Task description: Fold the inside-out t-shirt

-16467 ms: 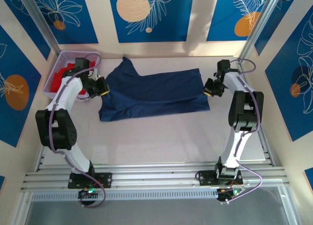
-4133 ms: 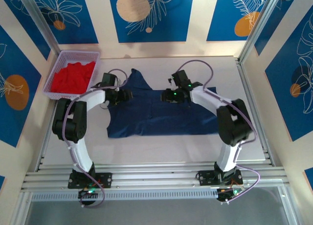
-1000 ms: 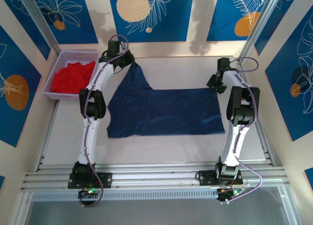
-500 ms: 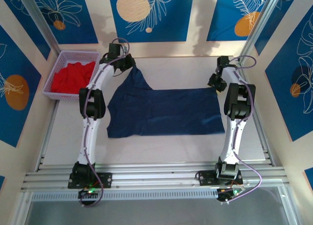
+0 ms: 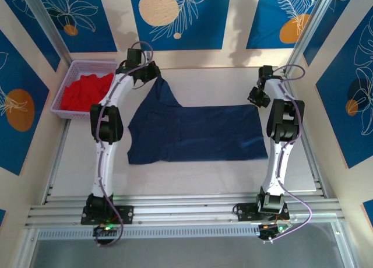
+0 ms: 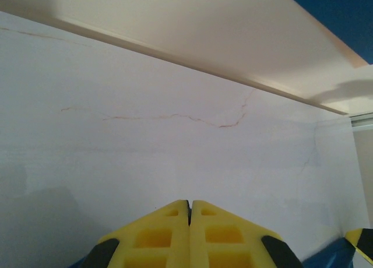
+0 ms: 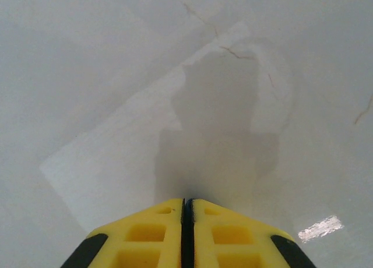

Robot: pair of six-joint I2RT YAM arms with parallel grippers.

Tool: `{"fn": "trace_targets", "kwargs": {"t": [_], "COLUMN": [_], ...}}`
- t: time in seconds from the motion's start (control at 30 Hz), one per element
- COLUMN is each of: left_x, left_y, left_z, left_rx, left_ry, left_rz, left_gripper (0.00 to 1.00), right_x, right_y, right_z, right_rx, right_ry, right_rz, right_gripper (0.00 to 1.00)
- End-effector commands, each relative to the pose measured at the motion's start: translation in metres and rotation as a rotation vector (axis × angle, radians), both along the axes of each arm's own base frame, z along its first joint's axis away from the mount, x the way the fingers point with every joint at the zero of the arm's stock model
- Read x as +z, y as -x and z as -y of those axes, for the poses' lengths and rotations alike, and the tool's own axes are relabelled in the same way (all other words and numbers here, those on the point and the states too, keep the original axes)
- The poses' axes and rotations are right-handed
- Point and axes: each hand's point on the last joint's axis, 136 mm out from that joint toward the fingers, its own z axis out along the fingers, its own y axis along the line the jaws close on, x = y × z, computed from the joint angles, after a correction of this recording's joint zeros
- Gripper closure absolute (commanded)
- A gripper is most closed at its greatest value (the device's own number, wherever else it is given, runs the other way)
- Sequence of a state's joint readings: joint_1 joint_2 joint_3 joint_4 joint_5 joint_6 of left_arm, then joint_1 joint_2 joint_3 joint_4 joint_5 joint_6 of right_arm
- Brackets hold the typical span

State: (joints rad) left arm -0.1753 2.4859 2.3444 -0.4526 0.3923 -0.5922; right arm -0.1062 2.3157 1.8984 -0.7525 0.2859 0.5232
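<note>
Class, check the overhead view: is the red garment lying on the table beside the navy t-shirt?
No, the red garment sits inside the lavender basket at the far left corner, apart from the navy t-shirt.

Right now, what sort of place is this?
Likely a robot laundry-folding test cell: a left arm and right arm bolted to an aluminium rail, a navy t-shirt spread on a white table, patterned panels boxing it in.

No legible text, label, brand, number or sign is found on any surface. The blue wall panels (image 5: 175, 17) bear white leaf outlines and orange discs, not lettering.
</note>
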Motion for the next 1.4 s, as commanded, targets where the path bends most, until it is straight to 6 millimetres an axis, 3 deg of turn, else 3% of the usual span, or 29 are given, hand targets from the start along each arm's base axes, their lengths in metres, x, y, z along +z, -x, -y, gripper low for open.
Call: {"fn": "trace_targets", "kwargs": {"t": [0.0,0.17,0.3,0.53,0.8,1.03,1.37], "left_x": [0.059,0.078,0.088,0.089,0.079,0.061,0.048], "left_y": [0.014,0.045,0.083,0.157,0.222,0.263,0.294], "left_z": [0.004,-0.003,-0.016,-0.039,-0.049,-0.054,-0.054], "left_rx": [-0.029,-0.019,0.015,0.069,0.064,0.053,0.018], "left_ry": [0.005,-0.002,-0.023,-0.059,-0.072,-0.072,-0.07], "left_rz": [0.097,0.087,0.074,-0.006,-0.124,-0.207,-0.269], "left_gripper": [1.0,1.0,1.0,1.0,1.0,1.0,1.0], "right_x": [0.012,0.031,0.043,0.056,0.066,0.072,0.066], "right_y": [-0.003,0.002,0.015,0.031,0.044,0.06,0.088], "right_z": [0.004,0.001,0.003,0.007,0.005,0.006,0.007], "right_rx": [0.012,0.061,0.094,0.126,0.164,0.188,0.184], "right_ry": [0.03,0.044,0.074,0.099,0.109,0.137,0.159], "right_rz": [0.027,0.076,0.101,0.131,0.144,0.122,0.037], "right_gripper": [0.91,0.93,0.94,0.94,0.93,0.92,0.92]}}
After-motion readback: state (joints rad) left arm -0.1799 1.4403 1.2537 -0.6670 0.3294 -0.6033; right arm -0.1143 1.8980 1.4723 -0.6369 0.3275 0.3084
